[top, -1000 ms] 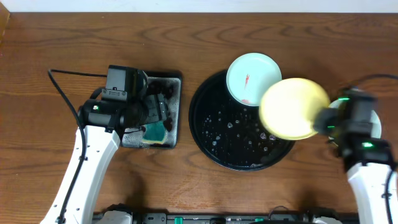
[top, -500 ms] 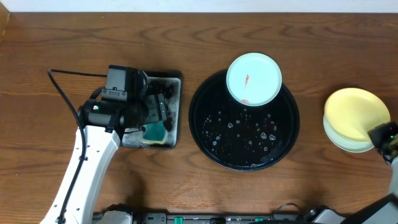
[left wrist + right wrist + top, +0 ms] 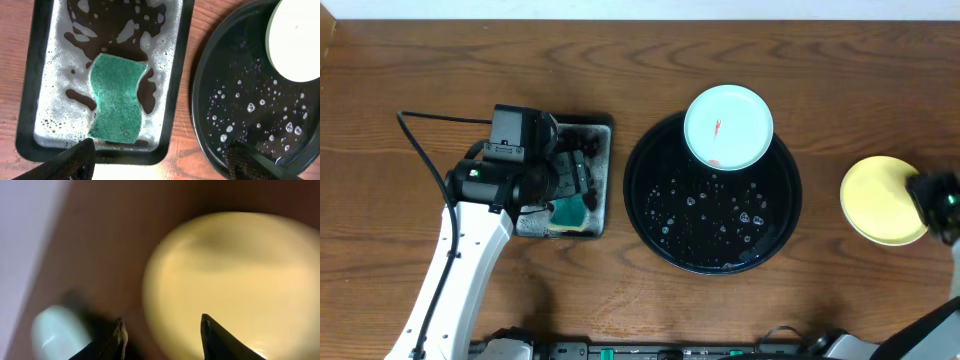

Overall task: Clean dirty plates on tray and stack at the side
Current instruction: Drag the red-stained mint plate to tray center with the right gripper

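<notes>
**Yellow plate down flat at the right, one smeared plate left on the tray**

Since half a second ago the yellow plate (image 3: 882,200) has gone from tilted to lying flat, and the pale rim that showed under it is now covered. Your right gripper (image 3: 161,340) has shifted up to the plate's right edge. Nothing on the left side has moved.

The wooden table (image 3: 620,70) carries everything. The tray (image 3: 670,215) sits mid-table, wet, with water droplets (image 3: 720,210) across its floor. Your left arm (image 3: 470,250) reaches in from the lower left. The sponge tray (image 3: 177,85) lies just left of the big tray, apart from it, with suds (image 3: 55,100) over its floor.

The yellow plate rests on a pale plate well right of the tray. The mint plate (image 3: 728,126) sits on the tray's far side, overlapping the rim. You can tell from the earlier overhead views what lies under the yellow plate.

The green sponge (image 3: 117,97) lies flat in the sponge tray. Your left gripper (image 3: 160,159) hovers over it with fingers spread wide, gripping nothing. In the blurred right wrist view your right fingers stand apart, and the yellow plate lies beyond them, not clamped. Red smears (image 3: 718,128) mark the middle of the mint plate.
</notes>
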